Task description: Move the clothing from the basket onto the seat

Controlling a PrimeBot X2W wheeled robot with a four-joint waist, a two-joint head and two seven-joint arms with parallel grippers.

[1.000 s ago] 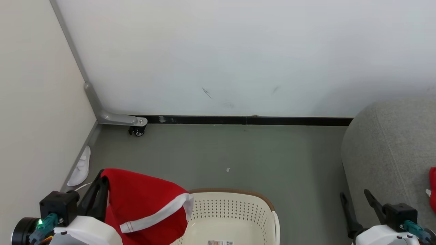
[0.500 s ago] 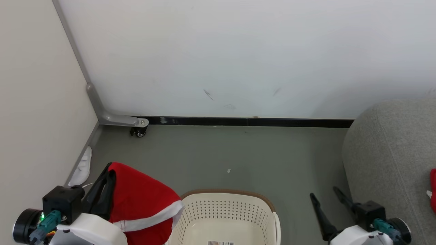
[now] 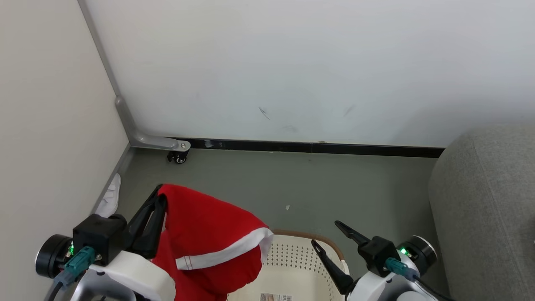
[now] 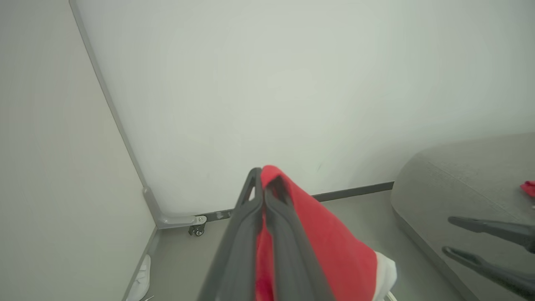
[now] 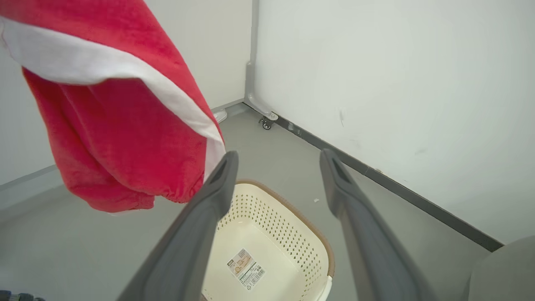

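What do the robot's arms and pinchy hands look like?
The left gripper and right gripper each have two long, thin, dark grey fingers that taper to points. They grow from a black boxy block with a teal plug and a tiny green light. Behind sits a round black drum, and the forearms wear smooth white shells.

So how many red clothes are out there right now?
2. One red garment hangs from the shut left gripper near the basket; a red scrap lies on the grey sofa, cut off by the frame. More may be hidden there.
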